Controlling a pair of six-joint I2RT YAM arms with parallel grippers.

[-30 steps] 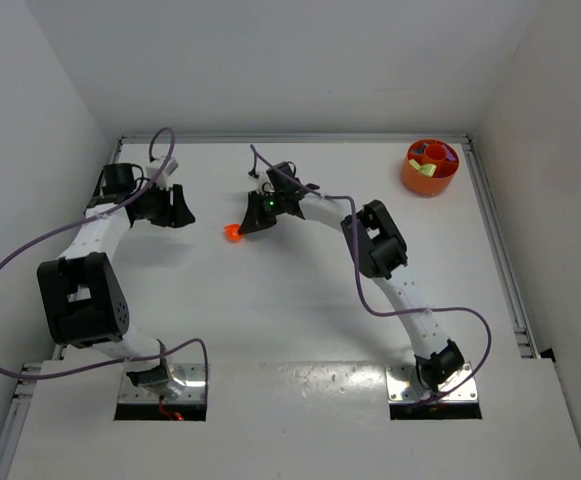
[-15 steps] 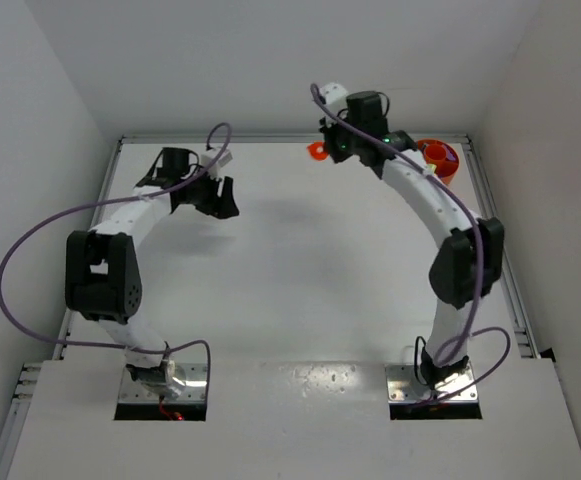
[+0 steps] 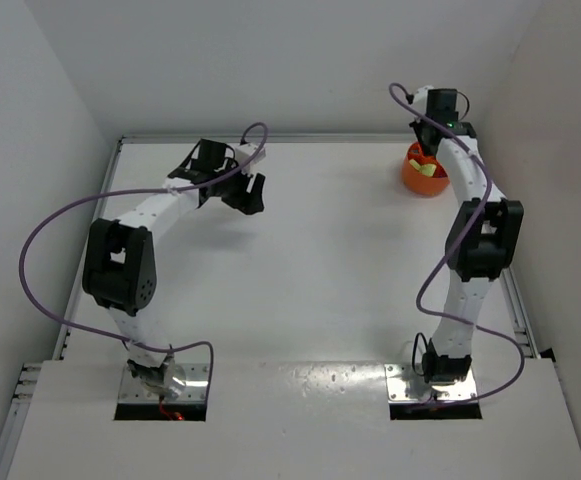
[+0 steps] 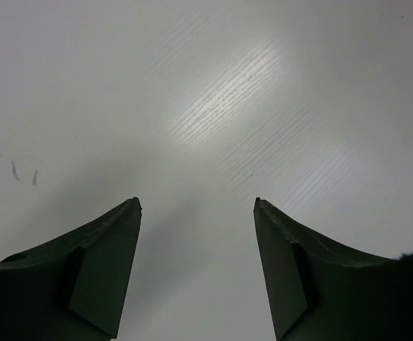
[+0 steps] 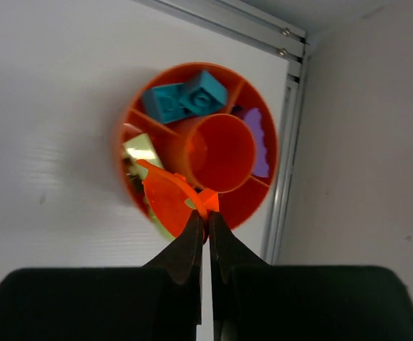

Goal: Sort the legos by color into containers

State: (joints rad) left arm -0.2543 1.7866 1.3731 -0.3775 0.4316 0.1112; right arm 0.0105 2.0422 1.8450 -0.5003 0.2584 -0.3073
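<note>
The round orange bowl [image 3: 427, 176] stands at the table's far right corner. In the right wrist view the bowl [image 5: 243, 206] holds blue bricks [image 5: 188, 99], a purple brick [image 5: 260, 142] and a yellow-green brick [image 5: 141, 152] in separate compartments. My right gripper [image 3: 426, 148] hangs just above the bowl, and in its own view the gripper [image 5: 206, 213] is shut on an orange-red lego piece [image 5: 167, 195]. My left gripper [image 3: 250, 194] is open and empty over bare table at the back left, as its wrist view [image 4: 197, 202] shows.
A metal rail [image 5: 288, 142] runs along the table's right edge close beside the bowl, with the side wall [image 5: 362, 142] just beyond. The back wall [image 3: 290, 60] rises behind the table.
My right arm has swung from the table's middle to the far right corner, carrying the orange-red piece over the bowl. My left gripper has moved rightward along the back.
</note>
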